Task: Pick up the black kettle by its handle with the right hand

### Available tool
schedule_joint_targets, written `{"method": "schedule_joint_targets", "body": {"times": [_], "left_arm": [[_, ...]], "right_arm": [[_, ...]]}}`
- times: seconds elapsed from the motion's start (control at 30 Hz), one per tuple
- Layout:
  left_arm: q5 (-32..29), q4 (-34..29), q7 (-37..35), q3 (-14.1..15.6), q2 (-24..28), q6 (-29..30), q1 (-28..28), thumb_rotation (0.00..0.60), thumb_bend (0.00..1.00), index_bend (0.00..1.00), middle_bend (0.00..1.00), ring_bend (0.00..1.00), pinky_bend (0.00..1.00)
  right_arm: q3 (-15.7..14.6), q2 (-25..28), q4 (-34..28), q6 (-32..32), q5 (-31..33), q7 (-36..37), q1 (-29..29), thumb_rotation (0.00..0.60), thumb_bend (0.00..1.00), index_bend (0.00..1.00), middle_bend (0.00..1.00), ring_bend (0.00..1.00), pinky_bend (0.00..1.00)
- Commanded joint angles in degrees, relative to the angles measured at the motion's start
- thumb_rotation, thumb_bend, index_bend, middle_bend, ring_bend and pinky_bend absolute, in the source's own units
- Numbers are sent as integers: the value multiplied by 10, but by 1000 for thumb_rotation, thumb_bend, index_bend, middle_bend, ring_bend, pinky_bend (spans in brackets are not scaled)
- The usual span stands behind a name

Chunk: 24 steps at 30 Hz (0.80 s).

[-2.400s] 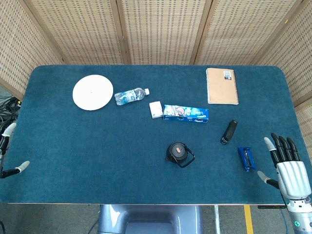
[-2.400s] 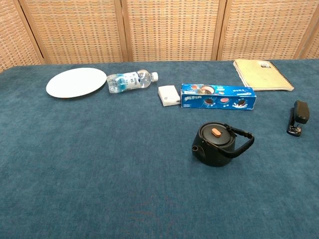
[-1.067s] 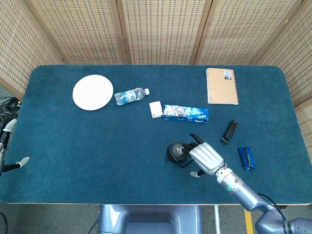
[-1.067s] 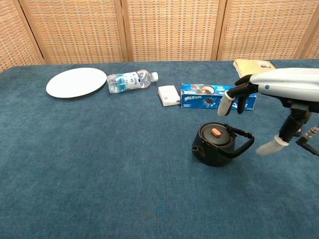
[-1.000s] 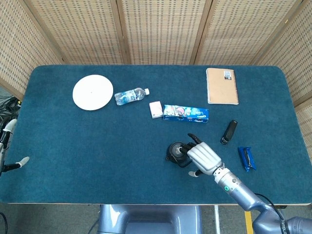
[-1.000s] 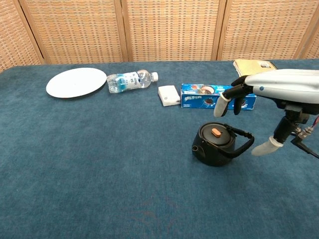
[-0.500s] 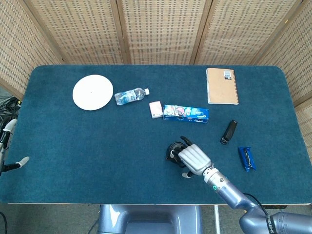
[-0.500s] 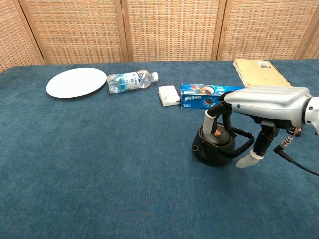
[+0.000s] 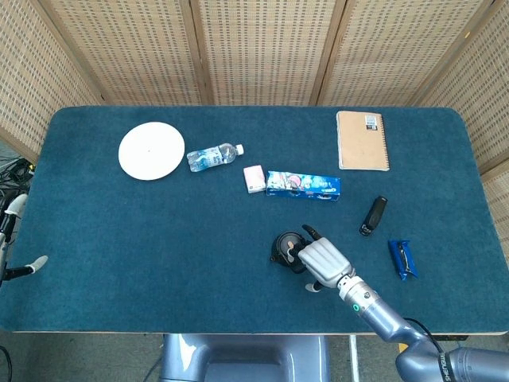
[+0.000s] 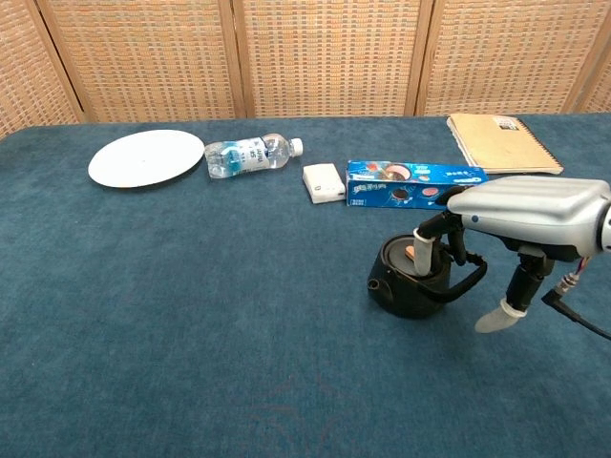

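Observation:
The black kettle [image 9: 285, 248] [image 10: 405, 283] stands upright near the table's front middle, with an orange knob on its lid and its loop handle [image 10: 466, 278] on the right side. My right hand [image 9: 323, 262] [image 10: 528, 212] hovers over that right side. Its fingers [image 10: 424, 251] hang down by the lid and the top of the handle, and the thumb [image 10: 501, 316] points down, apart from the kettle, to the right of the handle. I see no grip on the handle. My left hand [image 9: 8, 231] shows only at the left edge, holding nothing, fingers apart.
At the back lie a white plate [image 9: 151, 150], a water bottle [image 9: 213, 156], a small white box [image 9: 254, 178], a blue cookie box [image 9: 303, 185] and a notebook [image 9: 363, 140]. To the kettle's right lie a black device [image 9: 372, 216] and a blue packet [image 9: 402, 259].
My right hand swept in from the front right edge to the kettle. In the last half second it drew slightly right, its fingers now by the handle's top.

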Motion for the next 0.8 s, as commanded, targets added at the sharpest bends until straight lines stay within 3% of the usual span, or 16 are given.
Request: {"method": "schedule_joint_targets", "body": {"times": [0.03, 0.8], "left_arm": [[0, 0, 0, 0, 0, 0, 0, 600, 0, 0, 0, 0, 0], [2, 2, -17, 1, 3, -2, -1, 600, 0, 0, 0, 0, 0]], "right_arm": [[-2, -2, 4, 0, -1, 0, 1, 600, 0, 411, 466, 452, 0], [-35, -8, 23, 1, -28, -21, 4, 600, 0, 437, 491, 478, 0]]}}
